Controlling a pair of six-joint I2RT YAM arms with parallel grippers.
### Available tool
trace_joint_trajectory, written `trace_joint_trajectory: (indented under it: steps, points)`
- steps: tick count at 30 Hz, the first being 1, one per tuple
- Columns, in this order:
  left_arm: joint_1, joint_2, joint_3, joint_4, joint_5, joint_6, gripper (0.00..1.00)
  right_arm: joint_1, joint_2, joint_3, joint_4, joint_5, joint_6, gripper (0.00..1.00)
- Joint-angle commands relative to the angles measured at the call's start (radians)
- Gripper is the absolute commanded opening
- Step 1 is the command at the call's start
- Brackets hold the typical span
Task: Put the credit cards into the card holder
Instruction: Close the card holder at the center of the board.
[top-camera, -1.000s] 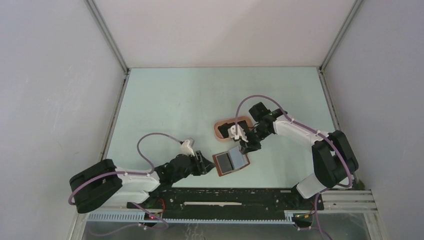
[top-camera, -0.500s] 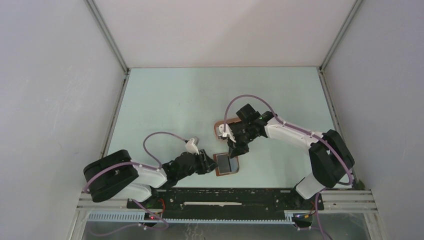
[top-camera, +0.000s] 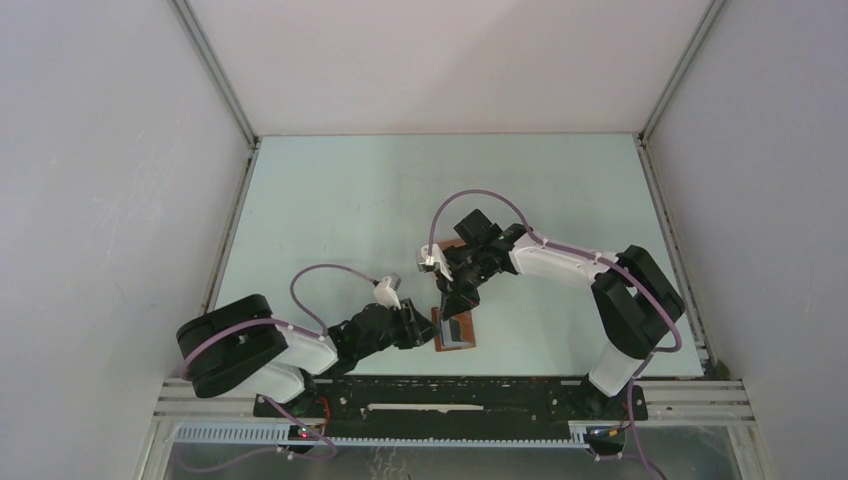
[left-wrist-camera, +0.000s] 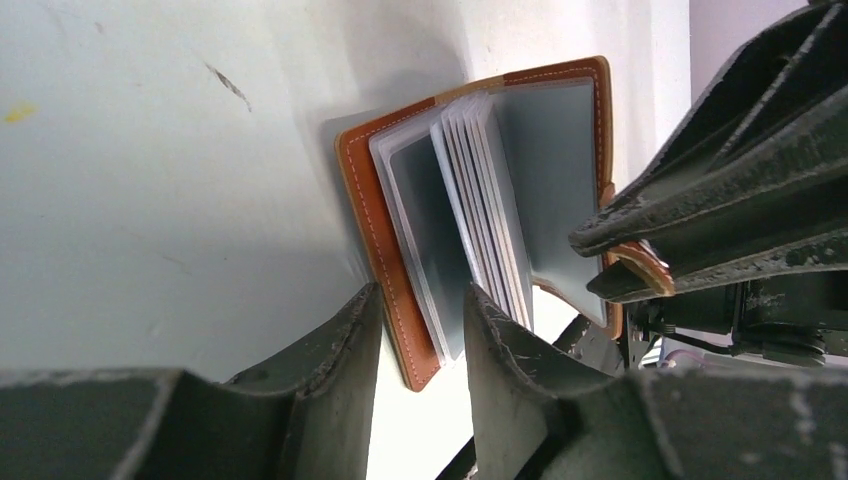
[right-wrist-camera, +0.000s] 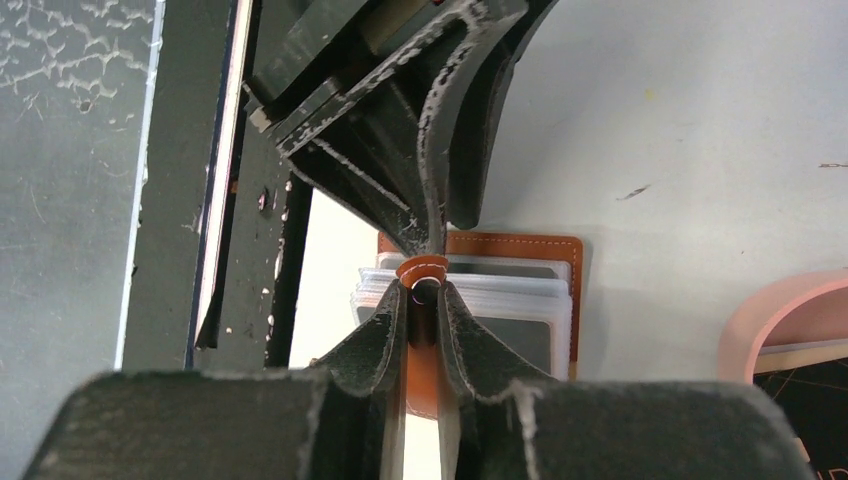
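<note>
Holder (top-camera: 455, 331) sits on the bench (top-camera: 340, 200) just ahead of the arm bases, spread like a book, its clear sleeves fanned and its spine running roughly away from the bases. The left gripper (left-wrist-camera: 418, 320) is at its near left edge, fingers part-way apart with one outside the brown cover and one against the first sleeves. Whether they actually press on the cover I cannot tell. The right gripper (right-wrist-camera: 422, 300) comes in from the far side, pinched tight on the snap tab (right-wrist-camera: 421, 268), and seems to be folding the right cover over to the left.

Neither gripper holds a card. What looks like a dark card (right-wrist-camera: 800, 395) lies in the pink tray (right-wrist-camera: 775, 310), just beyond the holder and behind the right gripper. In the overhead view that arm hides most of the tray.

The cards lie past the holder on the right arm's side, so that arm is the nearer one. It would probably have to let go of the tab and reach back, which leaves the left alone at the holder.
</note>
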Motion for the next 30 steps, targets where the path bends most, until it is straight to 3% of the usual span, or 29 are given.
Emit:
trace_joint_trajectory:
  steps: [1, 9, 17, 23, 30]
  points:
    - [-0.001, 0.001, 0.019, 0.053, 0.009, -0.014, 0.41, 0.008, 0.032, 0.042, 0.023, 0.003, 0.061, 0.12]
    - [0.007, -0.068, -0.022, 0.03, -0.006, -0.025, 0.42, 0.008, 0.027, 0.042, 0.027, 0.005, 0.065, 0.13]
    - [0.007, -0.231, -0.042, -0.152, -0.028, -0.006, 0.43, 0.01, 0.044, 0.049, 0.041, 0.019, 0.089, 0.15]
    - [0.007, -0.451, -0.085, -0.326, -0.069, 0.007, 0.43, 0.04, 0.103, 0.107, 0.043, 0.08, 0.168, 0.18]
    - [0.007, -0.671, -0.101, -0.502, -0.088, 0.026, 0.45, 0.094, 0.215, 0.23, 0.017, 0.171, 0.258, 0.36]
